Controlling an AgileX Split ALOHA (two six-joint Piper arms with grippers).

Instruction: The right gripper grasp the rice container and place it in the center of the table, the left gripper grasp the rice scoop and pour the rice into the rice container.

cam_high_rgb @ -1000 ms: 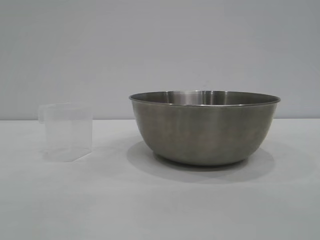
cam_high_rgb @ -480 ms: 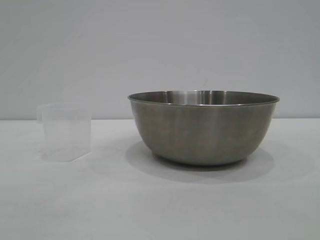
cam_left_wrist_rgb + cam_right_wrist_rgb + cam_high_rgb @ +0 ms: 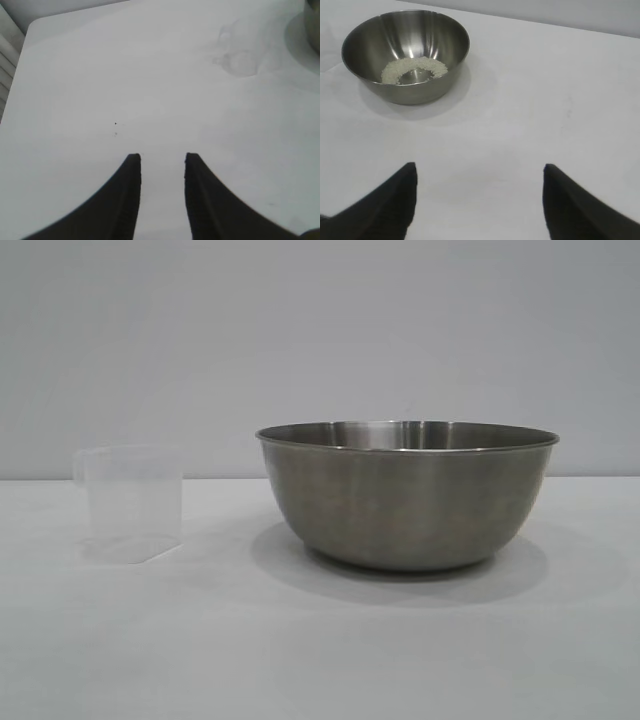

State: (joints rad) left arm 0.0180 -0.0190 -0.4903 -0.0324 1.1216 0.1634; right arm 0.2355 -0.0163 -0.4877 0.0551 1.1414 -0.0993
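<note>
Brushed steel rice container [image 3: 407, 502], translucent plastic rice scoop [image 3: 131, 502], matt white cloth table [image 3: 200, 640].

The rice scoop [image 3: 131, 504] stood on the table [image 3: 320, 650], left of the rice container [image 3: 407, 495] and apart from it. The rice [image 3: 414, 69] lay inside that container, well ahead of the right gripper's [image 3: 479, 200] parted jaws.

I count one large round brushed stainless-steel bowl [image 3: 407, 495], right of centre in the exterior frame, and one small translucent whitish plastic measuring cup [image 3: 130, 504] at its left. One ring-shaped heap of pale off-white rice grains [image 3: 413, 69] lies inside that bowl — one only. One white cloth-covered table [image 3: 320, 650] fills the lower frame — nothing else to tally.
</note>
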